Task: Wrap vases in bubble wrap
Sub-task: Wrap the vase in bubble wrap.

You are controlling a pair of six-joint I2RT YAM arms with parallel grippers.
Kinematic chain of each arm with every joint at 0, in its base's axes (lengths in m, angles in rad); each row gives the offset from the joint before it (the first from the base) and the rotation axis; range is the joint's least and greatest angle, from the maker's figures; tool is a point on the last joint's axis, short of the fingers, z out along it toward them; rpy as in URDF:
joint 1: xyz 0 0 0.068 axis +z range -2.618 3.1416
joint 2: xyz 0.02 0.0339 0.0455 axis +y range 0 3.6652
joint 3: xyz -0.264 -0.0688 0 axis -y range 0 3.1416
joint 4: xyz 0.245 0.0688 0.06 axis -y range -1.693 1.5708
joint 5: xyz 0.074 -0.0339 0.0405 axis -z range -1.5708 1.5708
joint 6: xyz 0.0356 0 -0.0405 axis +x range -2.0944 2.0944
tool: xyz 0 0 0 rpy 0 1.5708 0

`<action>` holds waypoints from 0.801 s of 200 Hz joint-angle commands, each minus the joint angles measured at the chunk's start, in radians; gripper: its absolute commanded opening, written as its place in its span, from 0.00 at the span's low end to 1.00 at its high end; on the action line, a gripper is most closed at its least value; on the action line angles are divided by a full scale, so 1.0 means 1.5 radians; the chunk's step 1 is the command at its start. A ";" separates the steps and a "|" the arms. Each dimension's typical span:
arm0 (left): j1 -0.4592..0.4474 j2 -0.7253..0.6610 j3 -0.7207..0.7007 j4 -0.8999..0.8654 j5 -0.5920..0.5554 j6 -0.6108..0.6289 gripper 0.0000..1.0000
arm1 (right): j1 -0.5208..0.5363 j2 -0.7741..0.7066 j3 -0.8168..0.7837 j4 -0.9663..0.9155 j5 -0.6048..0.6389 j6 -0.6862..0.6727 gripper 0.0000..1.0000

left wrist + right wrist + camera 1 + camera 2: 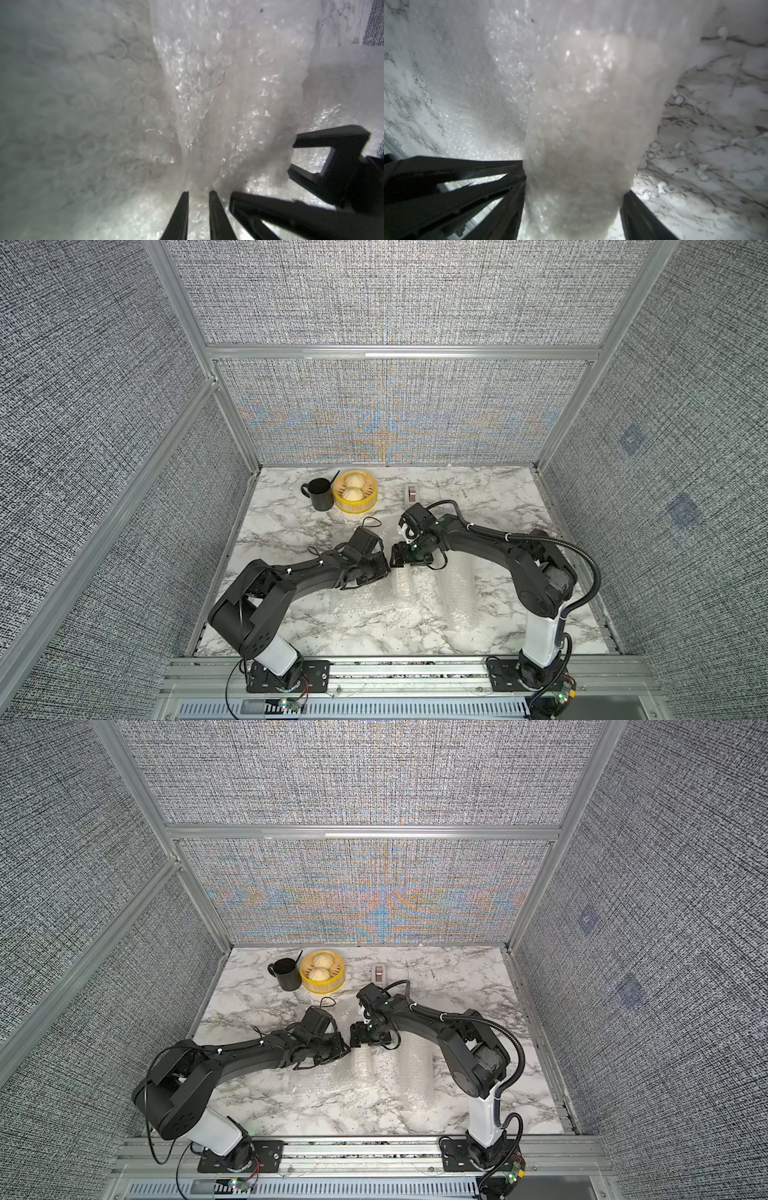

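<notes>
**A:** Which way does the vase lie from the pincers?

**B:** It lies flat on the surface (498,497), bundled in wrap (365,605). In the right wrist view the vase (581,99) runs straight out ahead of the right pincer (574,180). Both top views put its long axis from the pincers back toward the arm bases.

**A:** How is the right pincer holding it?

**B:** Its jaws are wide apart, one against each flank of the wrapped vase, at the end nearest it. I read that as a grip.

**A:** And the left?

**B:** The left pincer (198,192) is nearly closed, with a ridge of wrap nipped between its tips. The right pincer sits just beside it at the same end of the bundle, so neither arm is nearer.

**A:** What's the next move, then?

**B:** My guess is that the left draws its fold across the vase, crosswise to the long axis, while the right steadies it. A pull along the axis would probably just slide the sheet.

**A:** Is there a second vase?

**B:** Another roll (459,601) lies alongside, on the right arm's side of the pincers. I can't tell what is inside it.

**A:** Any containers?

**B:** Two, well beyond both pincers. A black mug (322,499) has a stick (335,477) leaning in it. Just beside it is a yellow basket (357,508) holding two buns (354,480).
</notes>
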 commanded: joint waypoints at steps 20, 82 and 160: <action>-0.005 0.012 0.004 0.029 -0.004 -0.007 0.21 | -0.002 -0.050 0.000 -0.040 0.003 0.000 0.82; -0.009 0.008 0.004 0.030 -0.006 -0.009 0.21 | 0.038 -0.105 -0.039 -0.113 0.040 0.041 0.85; -0.013 0.003 0.004 0.036 -0.010 -0.014 0.21 | 0.082 -0.052 -0.049 -0.091 0.065 0.065 0.84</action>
